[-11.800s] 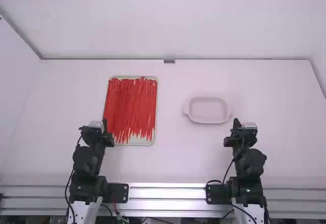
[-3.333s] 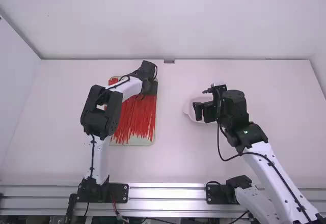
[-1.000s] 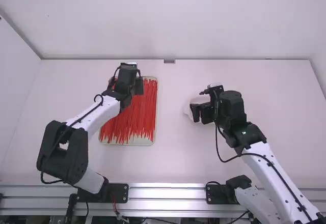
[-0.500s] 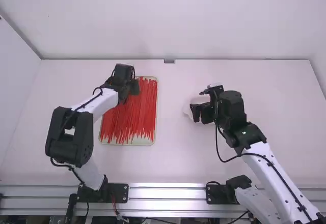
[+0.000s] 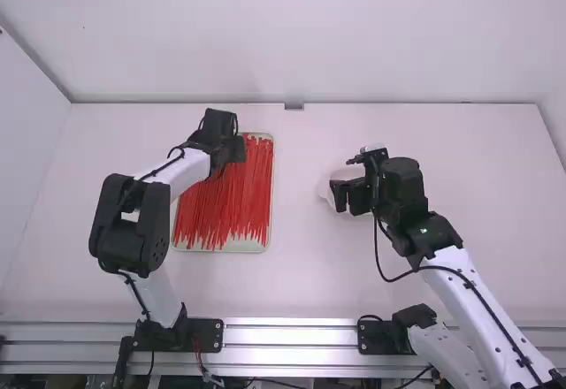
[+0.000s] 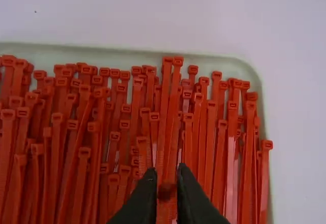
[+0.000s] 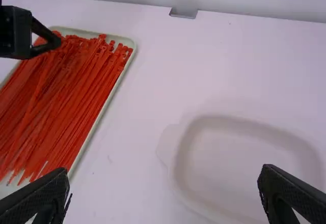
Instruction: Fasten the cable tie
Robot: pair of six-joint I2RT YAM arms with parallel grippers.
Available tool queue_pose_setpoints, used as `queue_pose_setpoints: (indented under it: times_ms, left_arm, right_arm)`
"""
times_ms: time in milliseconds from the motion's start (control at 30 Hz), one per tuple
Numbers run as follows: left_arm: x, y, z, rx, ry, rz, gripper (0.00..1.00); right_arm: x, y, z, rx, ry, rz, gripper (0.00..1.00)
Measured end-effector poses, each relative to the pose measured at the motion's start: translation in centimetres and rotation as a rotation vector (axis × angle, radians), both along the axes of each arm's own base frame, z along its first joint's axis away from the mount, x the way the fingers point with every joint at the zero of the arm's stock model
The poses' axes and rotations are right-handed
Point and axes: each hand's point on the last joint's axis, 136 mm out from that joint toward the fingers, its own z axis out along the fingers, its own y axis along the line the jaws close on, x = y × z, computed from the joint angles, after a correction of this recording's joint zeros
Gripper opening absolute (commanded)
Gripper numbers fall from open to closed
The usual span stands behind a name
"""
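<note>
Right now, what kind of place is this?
Probably a robot test bench: a left arm and a right arm at a white table, a tray of red cable ties, a white dish.

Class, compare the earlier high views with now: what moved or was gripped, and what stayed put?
Both arms unfolded from their bases. The left gripper reached the tray's far end, slid from its right corner toward the middle, and now pinches a cable tie in its fingers. The right gripper swung out over the white dish and stays there, open. Tray and dish have not moved.
</note>
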Motion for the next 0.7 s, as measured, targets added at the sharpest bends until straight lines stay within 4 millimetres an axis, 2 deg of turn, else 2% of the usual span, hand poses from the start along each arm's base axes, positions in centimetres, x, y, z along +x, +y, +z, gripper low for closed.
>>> queue_pose_setpoints:
  times_ms: [100, 233, 467, 567, 700]
  left_arm:
    - [0.03, 0.0, 0.02, 0.0, -0.002, 0.0, 0.15]
    - [0.14, -0.02, 0.12, -0.003, -0.007, 0.002, 0.02]
    - [0.33, -0.06, 0.3, -0.005, -0.018, 0.002, 0.02]
    - [0.53, -0.08, 0.47, -0.006, -0.028, 0.002, 0.12]
    - [0.49, -0.26, 0.47, -0.009, -0.027, -0.011, 0.36]
  right_arm:
    - [0.0, 0.01, 0.0, 0.0, 0.0, 0.0, 0.98]
    - [0.02, -0.06, -0.01, 0.0, 0.0, -0.001, 0.98]
    - [0.03, -0.07, 0.01, -0.001, -0.001, 0.0, 0.98]
    - [0.03, -0.07, 0.01, -0.001, -0.001, 0.0, 0.98]
    - [0.02, -0.06, 0.0, -0.001, -0.001, 0.0, 0.98]
